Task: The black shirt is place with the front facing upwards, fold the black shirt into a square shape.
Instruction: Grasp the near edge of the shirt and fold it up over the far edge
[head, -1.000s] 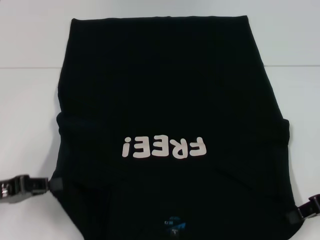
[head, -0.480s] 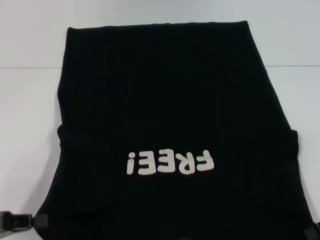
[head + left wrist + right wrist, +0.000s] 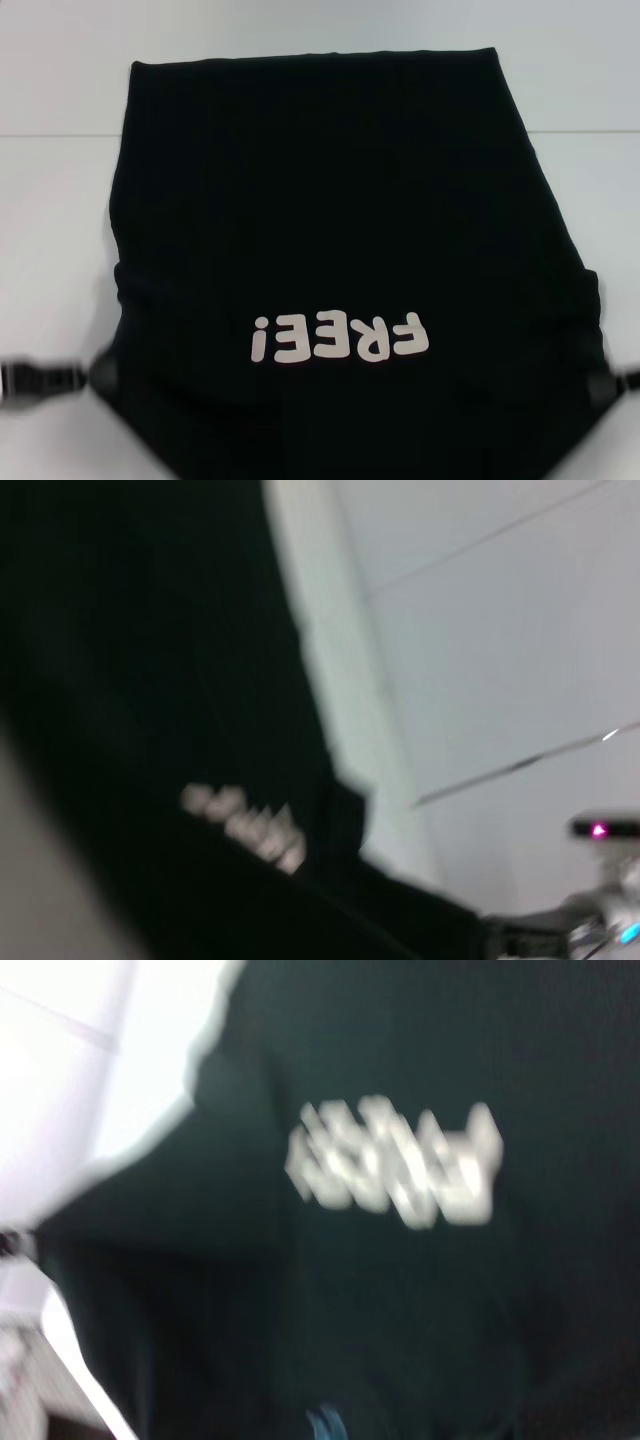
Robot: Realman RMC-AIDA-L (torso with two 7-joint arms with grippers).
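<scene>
Shirt [image 3: 340,230] is taking up most of the head view, a big black one lying front-up on a white table [image 3: 50,200]. Its far hem is running straight across the upper part of the frame, and the cloth is spreading wider down to the grippers, then narrowing toward the bottom edge, where it's running out of the picture. The pale "FREE!" lettering [image 3: 340,338] is sitting in the lower middle of the frame and reading upside down from the head camera. Both long sides look folded inward, with a small step showing in the outline at mid-left and mid-right.

The left gripper [image 3: 85,375] is sitting at the lower left of the head view, right at the shirt's near-left corner, and it's looking clamped on the cloth there since the fabric is stretching out to a point at it. The right gripper [image 3: 600,385] is doing the same at the lower right edge, with the near-right corner pulled out toward it. Both are smeared with motion, so the fingers themselves are hard to make out.

Left wrist view is showing the shirt [image 3: 150,730] filling the left half of the frame, with the blurred lettering [image 3: 245,825] in the lower middle and white table [image 3: 500,630] on the right. Right wrist view is nearly all shirt [image 3: 400,1310], lettering [image 3: 395,1165] in the middle, and a bit of blue neck label [image 3: 325,1425] at the bottom edge.
</scene>
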